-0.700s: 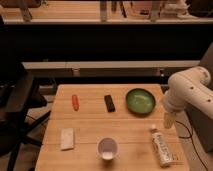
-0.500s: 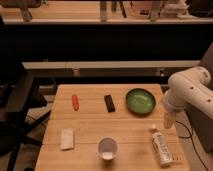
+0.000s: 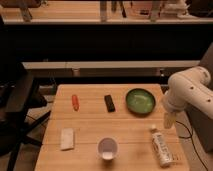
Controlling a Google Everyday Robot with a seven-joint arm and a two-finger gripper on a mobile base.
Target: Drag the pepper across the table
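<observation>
The pepper (image 3: 75, 102) is a small red-orange piece lying on the left part of the wooden table (image 3: 95, 127). My gripper (image 3: 169, 120) hangs at the end of the white arm over the table's right edge, far to the right of the pepper and just above the lying bottle. It holds nothing that I can see.
A black bar (image 3: 109, 102) lies mid-table. A green bowl (image 3: 140, 101) sits at the right rear. A white cup (image 3: 107, 148) stands near the front edge. A white sponge (image 3: 67, 138) lies front left. A bottle (image 3: 161, 148) lies front right. A black chair (image 3: 15, 110) stands left of the table.
</observation>
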